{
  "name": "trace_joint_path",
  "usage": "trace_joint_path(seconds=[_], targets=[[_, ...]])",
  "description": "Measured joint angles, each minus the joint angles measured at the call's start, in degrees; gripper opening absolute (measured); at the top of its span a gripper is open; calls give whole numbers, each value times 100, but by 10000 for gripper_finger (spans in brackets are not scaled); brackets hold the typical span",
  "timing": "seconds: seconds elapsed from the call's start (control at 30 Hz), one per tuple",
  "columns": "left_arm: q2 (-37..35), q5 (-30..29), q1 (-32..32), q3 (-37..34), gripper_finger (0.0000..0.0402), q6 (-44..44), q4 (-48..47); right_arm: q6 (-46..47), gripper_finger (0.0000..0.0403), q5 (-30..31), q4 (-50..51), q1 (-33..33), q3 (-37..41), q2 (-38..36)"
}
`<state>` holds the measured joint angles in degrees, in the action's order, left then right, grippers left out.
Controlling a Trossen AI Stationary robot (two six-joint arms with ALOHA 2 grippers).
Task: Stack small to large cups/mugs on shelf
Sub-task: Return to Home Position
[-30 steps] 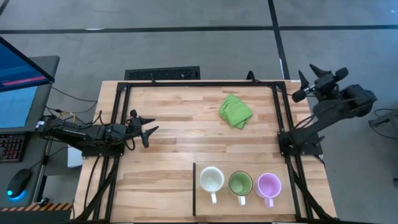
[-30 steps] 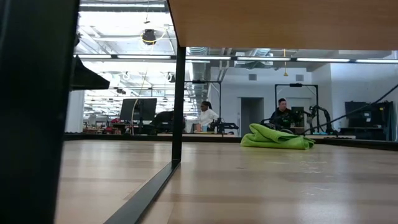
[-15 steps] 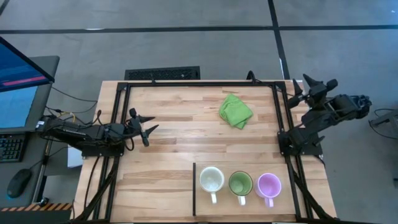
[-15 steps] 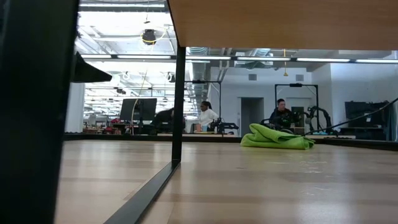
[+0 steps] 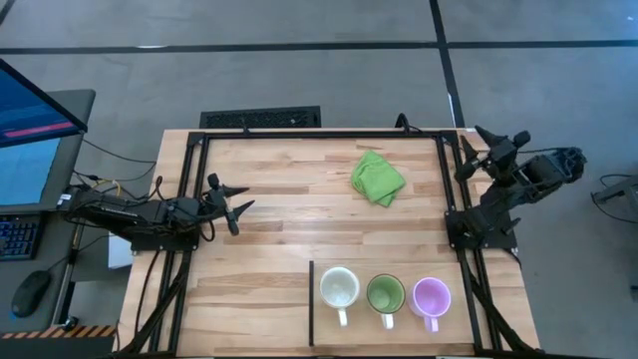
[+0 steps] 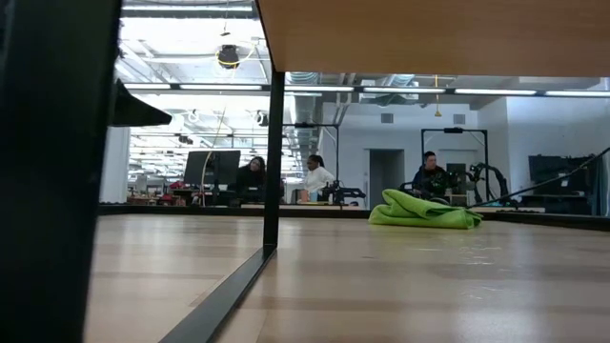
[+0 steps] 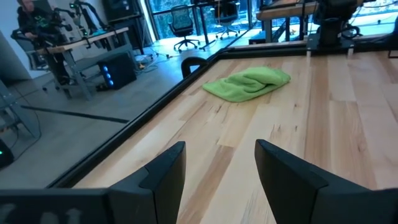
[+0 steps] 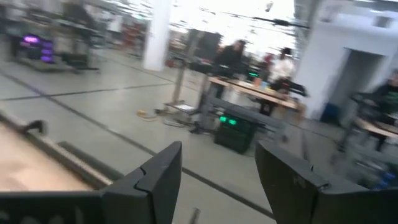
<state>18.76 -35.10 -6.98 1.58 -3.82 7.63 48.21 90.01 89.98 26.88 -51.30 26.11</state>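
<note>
Since 1 s ago, only the right gripper [image 5: 473, 152] was moved: it was drawn back & folded in toward its base at the right edge of the table [image 5: 279, 249], fingers apart, nothing held. The left gripper [image 5: 237, 204] was left parked near the left edge, fingers also apart. The white mug [image 5: 339, 288], green mug [image 5: 386, 293] & purple mug [image 5: 431, 296] were seen upright in a row on the shelf [image 5: 364, 329], side by side, not nested. All 3 lay well apart from both sets of fingers, so placing was judged done, w/ the retreat approx. finished.
</note>
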Motion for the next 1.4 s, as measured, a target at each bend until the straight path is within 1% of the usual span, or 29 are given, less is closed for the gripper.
trace_joint_path(seconds=[0.07, 0.23, 0.3, 0.37, 0.43, 0.5, 0.73, 0.83, 0.9, 1.0, 1.07, 1.13, 1.2, 1.27, 1.33, 1.4], targets=[[0, 69, 0, 0, 185, 0, -2, -18, 225, 0, 0, 340, 8, -21], [1, 174, 0, 0, 185, -45, -2, -393, 225, 1, -3, 1470, 8, -67], [0, 174, 0, 0, 185, -45, -1, -587, 225, -8, 2, 1577, -25, -92], [1, 174, 0, 0, 185, -45, -1, -642, 225, -8, -55, 1343, -98, -162], [1, 174, 0, 0, 185, -26, 0, -651, 225, 5, -99, 886, -147, -166], [1, 174, 0, 0, 185, 5, -2, -664, 225, 0, -258, 216, -147, -139], [1, 174, 0, 0, 185, 25, -2, -713, 225, 3, -785, -2798, 21, -39], [1, 174, 0, 0, 185, 31, -8, -1192, 225, 3, -1345, -3939, 123, 135], [-2, 174, 0, 0, 185, 18, -10, -1760, 225, 5, -1943, -4599, 171, 321], [1, 174, 0, 0, 185, 1, -13, -2898, 225, -3, -2599, -5375, 271, 635], [0, 174, -1, 0, 185, 1, -17, -3503, 225, -4, -2740, -5853, 285, 865], [0, 174, -1, 0, 185, 3, -27, -3853, 225, -6, -2742, -6359, 269, 1020], [0, 173, -2, 0, 185, 4, -65, -3848, 225, -14, -2721, -6842, 259, 1006], [1, 174, -2, 0, 185, 3, -101, -3427, 225, -10, -2611, -7224, 248, 858], [-1, 174, -2, 0, 185, -3, -104, -3007, 225, -3, -2308, -7468, 248, 662], [-2, 174, -1, 0, 185, -3, -107, -2887, 225, -6, -1933, -7650, 248, 418]])
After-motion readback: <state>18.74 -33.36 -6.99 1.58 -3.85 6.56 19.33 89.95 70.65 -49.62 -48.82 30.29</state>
